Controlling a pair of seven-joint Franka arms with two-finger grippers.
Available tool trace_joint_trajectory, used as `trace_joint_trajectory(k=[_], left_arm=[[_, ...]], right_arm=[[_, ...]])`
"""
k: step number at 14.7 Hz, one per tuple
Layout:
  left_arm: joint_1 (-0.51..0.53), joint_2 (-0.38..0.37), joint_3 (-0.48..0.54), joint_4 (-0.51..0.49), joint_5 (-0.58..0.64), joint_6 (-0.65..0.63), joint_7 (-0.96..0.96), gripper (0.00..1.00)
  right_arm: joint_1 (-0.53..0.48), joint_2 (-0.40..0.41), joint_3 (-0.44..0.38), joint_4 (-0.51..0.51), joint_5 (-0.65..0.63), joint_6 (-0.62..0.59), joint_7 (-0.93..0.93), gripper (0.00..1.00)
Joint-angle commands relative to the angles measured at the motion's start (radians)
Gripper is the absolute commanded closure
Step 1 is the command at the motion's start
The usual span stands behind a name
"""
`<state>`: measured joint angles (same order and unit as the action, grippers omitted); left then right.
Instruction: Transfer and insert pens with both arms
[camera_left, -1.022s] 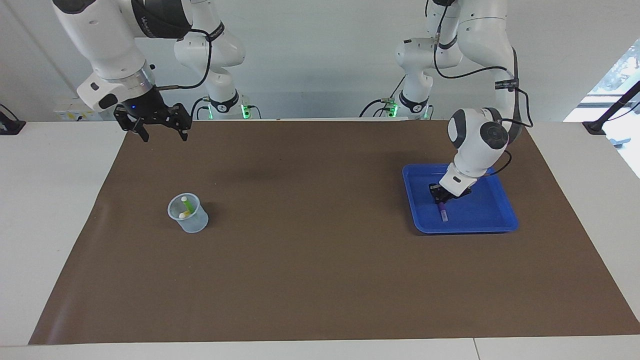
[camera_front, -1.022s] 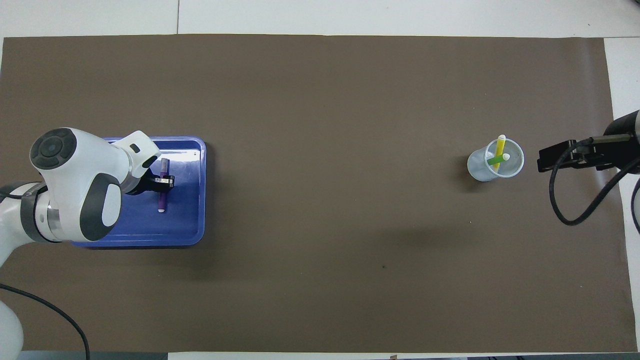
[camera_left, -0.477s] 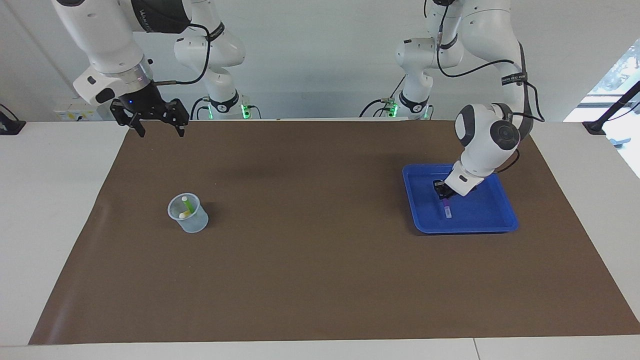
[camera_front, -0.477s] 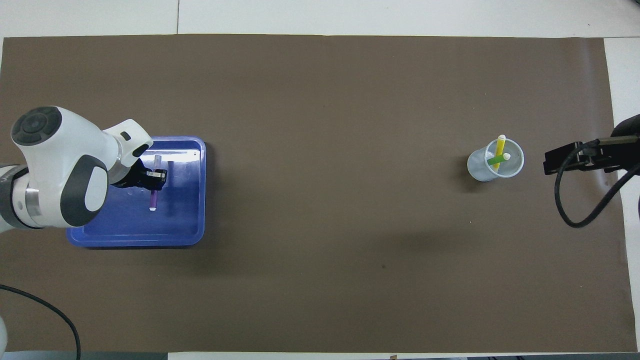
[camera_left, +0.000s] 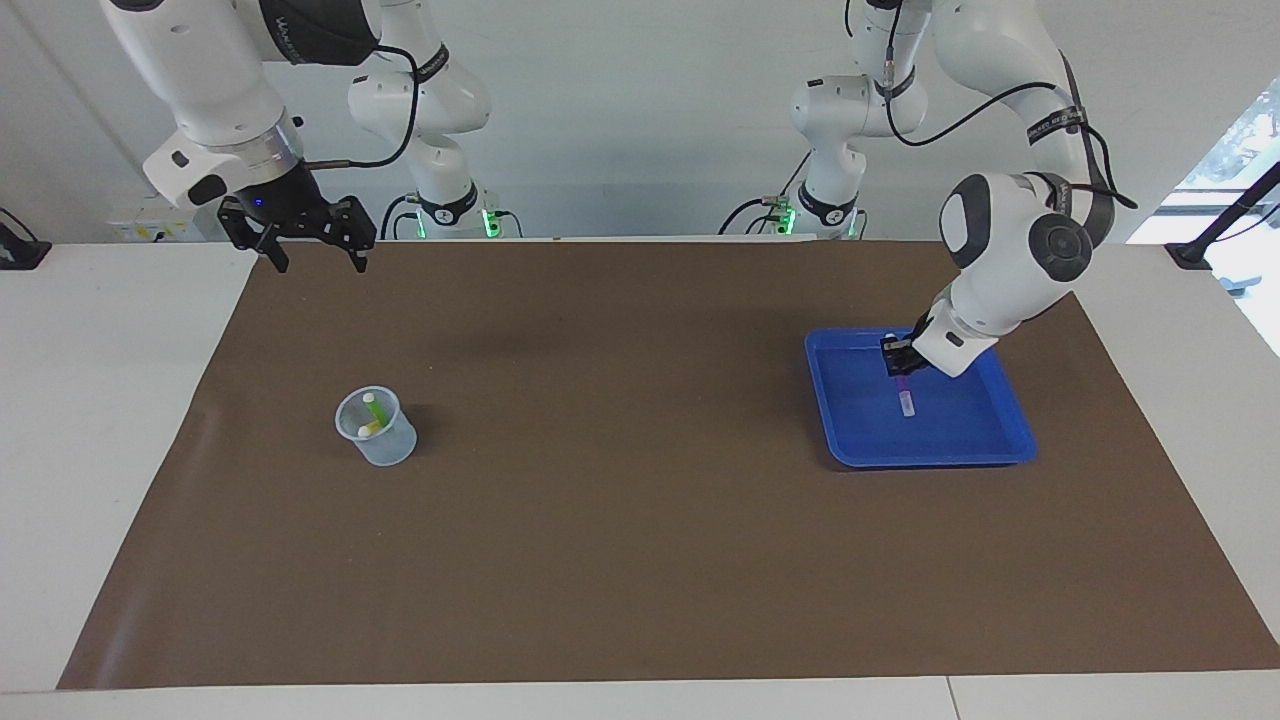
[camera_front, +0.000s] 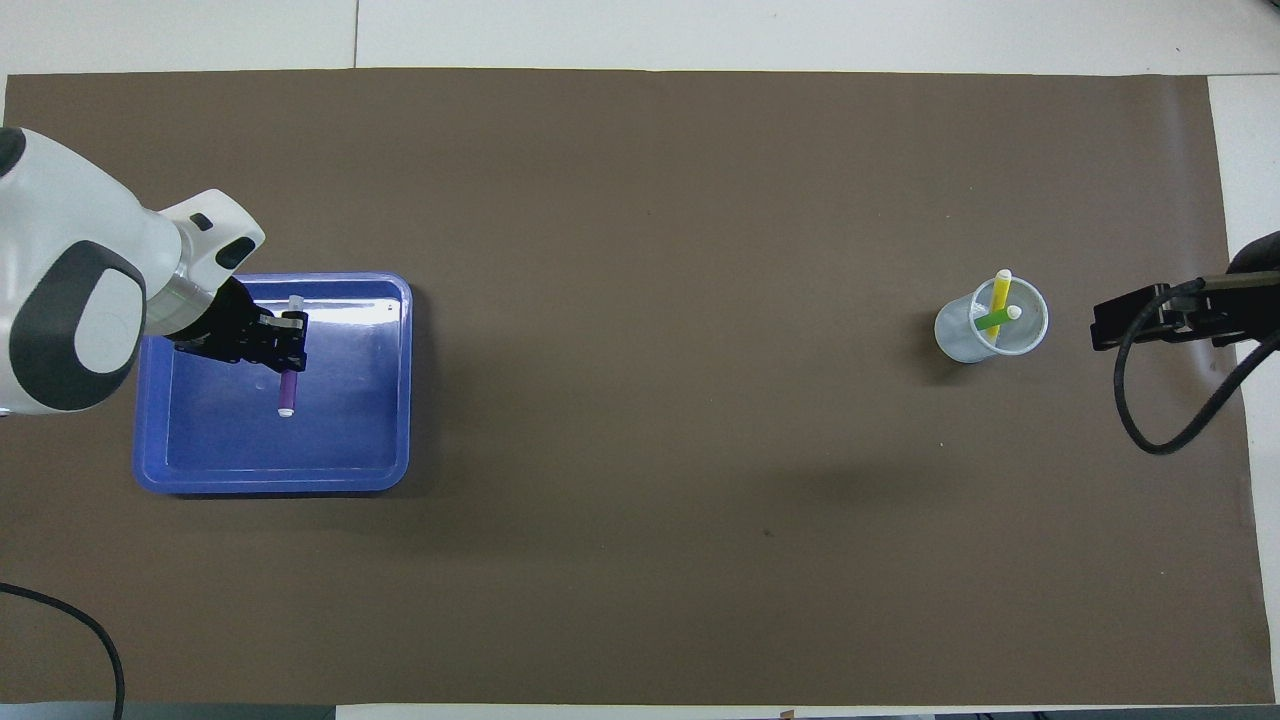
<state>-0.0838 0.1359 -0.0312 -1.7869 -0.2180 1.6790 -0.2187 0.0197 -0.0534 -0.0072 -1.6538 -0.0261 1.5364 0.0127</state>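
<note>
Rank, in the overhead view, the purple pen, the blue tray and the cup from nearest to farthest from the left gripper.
1. Purple pen: held in the left gripper.
2. Blue tray: directly under the gripper.
3. Cup: at the right arm's end of the table.

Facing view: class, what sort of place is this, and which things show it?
Probably a robotics lab: white robot arms mounted at a white table covered by a brown mat, with a blue tray and clear cup set out.

Overhead: I saw the left arm (camera_front: 70, 300) cut off at frame's left edge | right gripper (camera_front: 1130, 318) mostly in view, its arm cut off at right edge | purple pen (camera_front: 288, 385) middle hidden inside left gripper (camera_front: 292, 335) | cup (camera_front: 965, 340) hid lower pen ends
</note>
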Motion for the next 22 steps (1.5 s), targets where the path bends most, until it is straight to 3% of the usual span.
trace_joint_trajectory(k=[1, 6, 8, 11, 17, 22], left_arm=[[-0.002, -0.039, -0.006, 0.047, -0.143, -0.067, -0.282, 1.0], [-0.02, -0.123, -0.019, 0.024, -0.453, -0.039, -0.836, 1.0], [-0.053, -0.151, -0.024, 0.0, -0.542, 0.034, -1.037, 1.0], [-0.14, -0.191, -0.024, -0.06, -0.662, 0.195, -1.281, 1.0], [-0.344, -0.344, -0.024, -0.287, -0.874, 0.528, -1.449, 1.0], [-0.531, -0.38, -0.024, -0.38, -0.914, 0.793, -1.582, 1.0]], right_arm=[[-0.009, -0.006, 0.007, -0.009, -0.001, -0.001, 0.018, 0.0], [-0.009, -0.016, 0.016, -0.034, -0.003, 0.022, 0.023, 0.0], [-0.007, -0.016, 0.024, -0.031, 0.006, 0.024, 0.024, 0.0], [-0.009, -0.014, 0.026, -0.027, 0.173, 0.028, 0.067, 0.0], [-0.006, -0.006, 0.121, -0.026, 0.437, 0.126, 0.312, 0.0], [-0.004, -0.002, 0.277, -0.029, 0.465, 0.275, 0.476, 0.0]])
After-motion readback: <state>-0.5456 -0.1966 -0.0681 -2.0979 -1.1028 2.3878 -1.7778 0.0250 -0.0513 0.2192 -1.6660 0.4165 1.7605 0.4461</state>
